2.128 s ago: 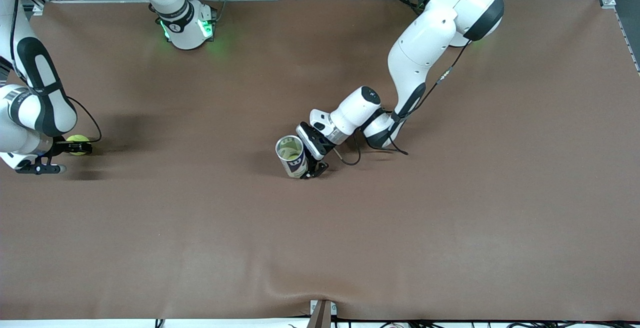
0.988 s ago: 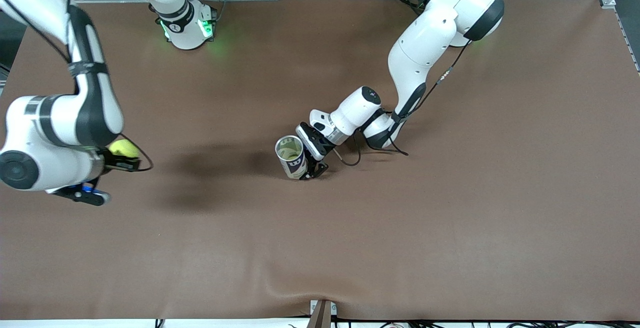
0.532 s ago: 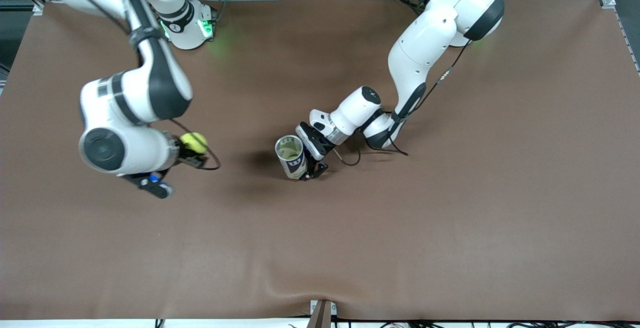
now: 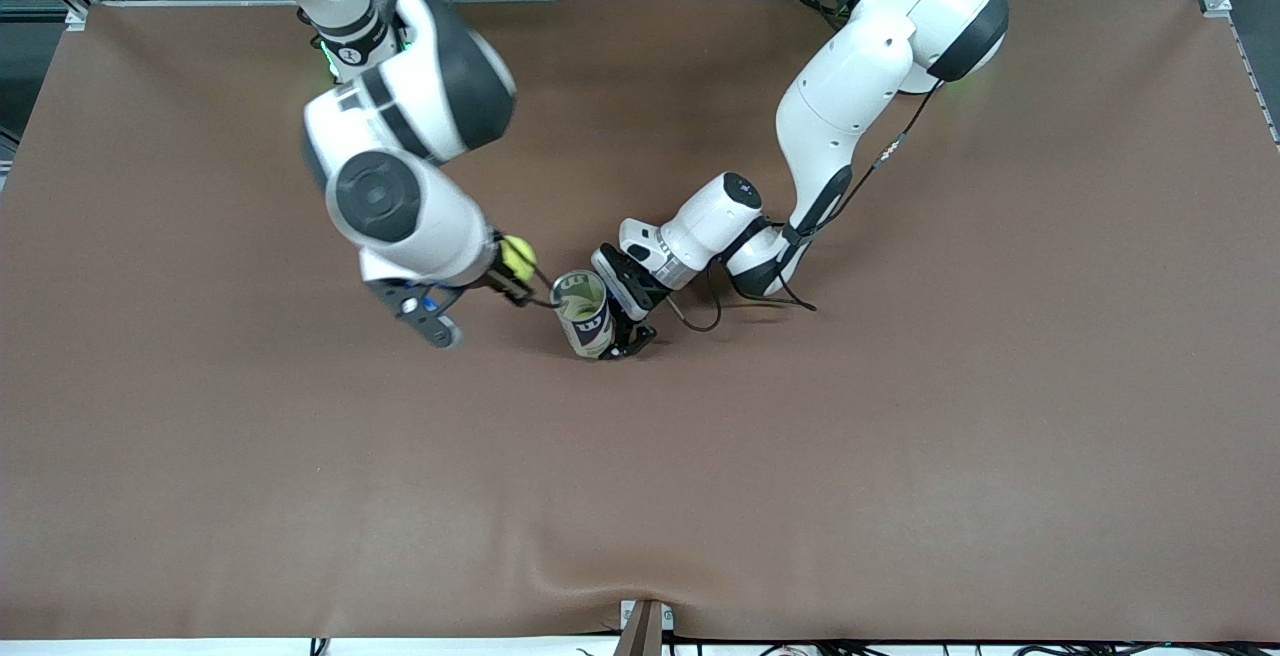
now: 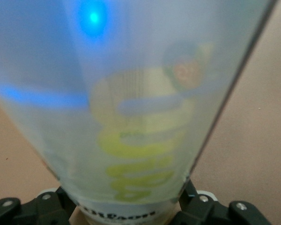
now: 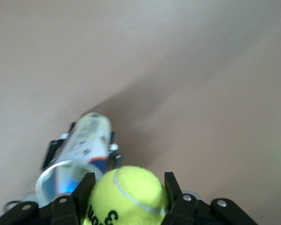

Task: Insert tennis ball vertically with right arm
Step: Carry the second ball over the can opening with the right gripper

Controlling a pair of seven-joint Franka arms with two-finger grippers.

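The brown, felt-like tabletop (image 4: pixel 900 456) carries one clear plastic tennis-ball can (image 4: pixel 584 313) with a printed label, standing upright near the middle with its open mouth facing up. The left claw (image 4: pixel 622 321) is low at the tabletop and closed around the lower part of the can from the side toward the left arm's end of the tabletop; in the left wrist view the can (image 5: pixel 131 108) fills most of the frame, and the black fingers (image 5: pixel 210 206) sit at either side of its base. The right claw (image 4: pixel 512 278) is raised above the tabletop, just beside the can's mouth on the side toward the right arm's end. It is closed on a fuzzy yellow-green tennis ball (image 4: pixel 517 256), with a finger pressed against each side of it. In the right wrist view the tennis ball (image 6: pixel 126 194) sits between the black fingers (image 6: pixel 82 197), showing a white seam and black printing, and the can (image 6: pixel 79 150) appears farther off with its round open rim visible and the left claw clamped on its sides. The tennis ball is in the air, outside the can and not yet directly over its opening.
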